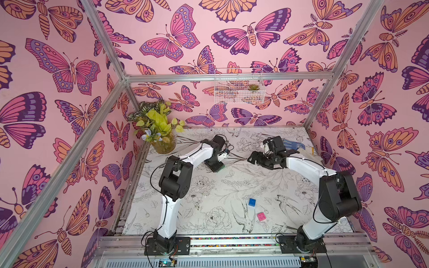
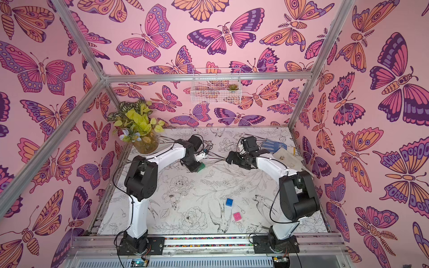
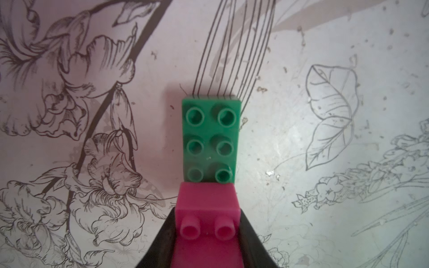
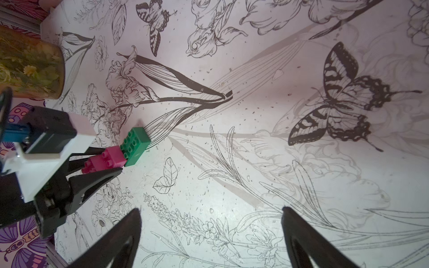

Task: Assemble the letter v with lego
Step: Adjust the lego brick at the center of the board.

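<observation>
My left gripper is shut on a pink lego piece, which looks like two joined pink bricks. That piece meets one end of the longer green brick, which lies low over the table. The right wrist view shows the same green brick and pink piece between the left fingers. My right gripper hangs open and empty to the right of them, also seen in a top view. A loose blue brick and a loose pink brick lie near the front.
A vase of plants stands at the back left corner. A blue dotted glove and white items lie at the back right. A white wire basket hangs on the back wall. Metal frame posts edge the table.
</observation>
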`<action>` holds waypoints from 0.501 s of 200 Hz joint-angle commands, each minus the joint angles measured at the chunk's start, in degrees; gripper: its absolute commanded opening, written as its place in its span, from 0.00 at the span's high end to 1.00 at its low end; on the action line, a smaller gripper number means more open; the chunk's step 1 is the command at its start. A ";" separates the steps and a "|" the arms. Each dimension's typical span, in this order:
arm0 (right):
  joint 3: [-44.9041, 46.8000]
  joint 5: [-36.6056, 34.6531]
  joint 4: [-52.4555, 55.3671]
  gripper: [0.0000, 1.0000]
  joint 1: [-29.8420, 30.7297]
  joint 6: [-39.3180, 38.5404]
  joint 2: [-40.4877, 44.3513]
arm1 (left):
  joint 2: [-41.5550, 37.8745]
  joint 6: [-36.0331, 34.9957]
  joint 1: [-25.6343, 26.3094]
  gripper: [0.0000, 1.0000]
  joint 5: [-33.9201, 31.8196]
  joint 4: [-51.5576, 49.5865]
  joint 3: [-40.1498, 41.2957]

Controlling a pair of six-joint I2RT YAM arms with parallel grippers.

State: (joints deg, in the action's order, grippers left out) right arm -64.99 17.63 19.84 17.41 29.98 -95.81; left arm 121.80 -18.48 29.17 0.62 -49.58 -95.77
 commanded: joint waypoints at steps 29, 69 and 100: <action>-0.85 0.29 -0.46 0.05 0.69 -0.09 -0.80 | -3.19 0.93 -0.42 0.75 0.78 -1.67 -0.50; -1.07 0.39 -0.57 0.05 0.73 0.03 -0.89 | -5.42 -1.31 -0.43 0.75 -0.06 -1.68 0.91; -1.18 0.47 -0.51 0.05 0.74 -0.08 -0.97 | -4.25 -1.82 -0.43 0.75 -0.50 -2.47 1.38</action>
State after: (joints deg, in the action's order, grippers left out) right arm -64.99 17.67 19.33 17.74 30.00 -95.90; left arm 117.89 -19.05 29.15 0.40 -49.65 -95.74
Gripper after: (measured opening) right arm 0.950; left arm 0.354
